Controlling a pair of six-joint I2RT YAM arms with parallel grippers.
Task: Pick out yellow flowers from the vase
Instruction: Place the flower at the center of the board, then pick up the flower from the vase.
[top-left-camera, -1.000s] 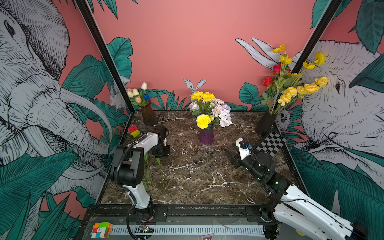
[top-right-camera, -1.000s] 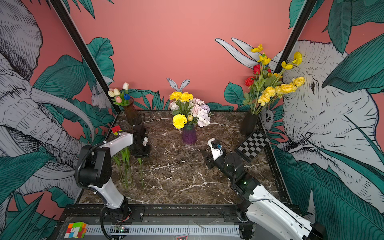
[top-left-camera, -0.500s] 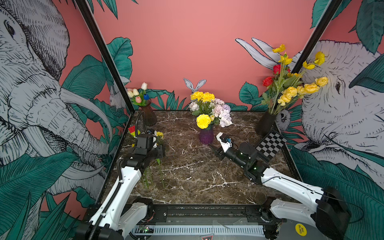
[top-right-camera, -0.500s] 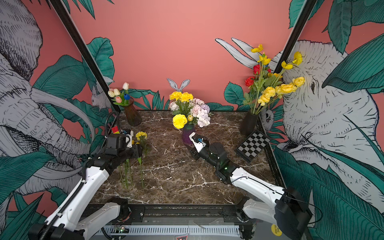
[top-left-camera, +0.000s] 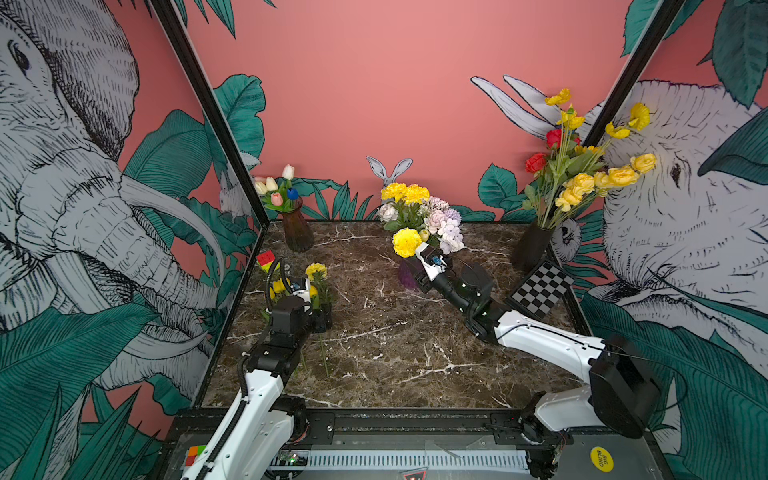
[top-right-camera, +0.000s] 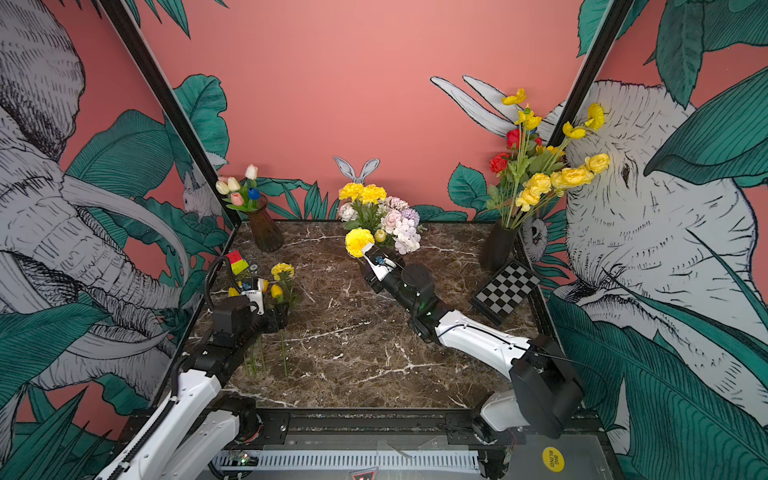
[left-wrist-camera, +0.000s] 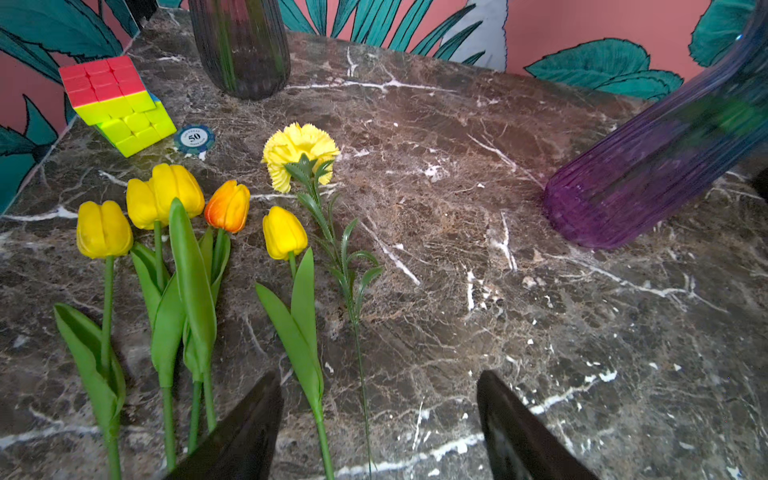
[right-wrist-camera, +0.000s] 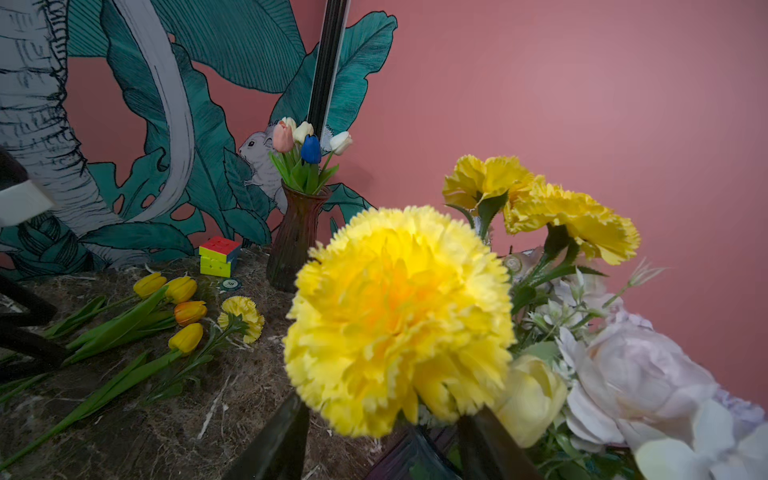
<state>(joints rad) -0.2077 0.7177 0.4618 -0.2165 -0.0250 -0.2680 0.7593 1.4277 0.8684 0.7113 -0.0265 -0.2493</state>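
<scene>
Yellow carnation (right-wrist-camera: 399, 320) looms just ahead of the parted right jaws; left jaws gape empty.

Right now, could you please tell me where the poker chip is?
In the left wrist view, the poker chip lies flat on the marble table, on the robot's left side, beside the colourful puzzle cube and near the frilly yellow flower.

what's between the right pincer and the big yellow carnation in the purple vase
Nothing visible: the big yellow carnation sits just ahead of the right pincer, with a pale bud crowding beside it.
</scene>
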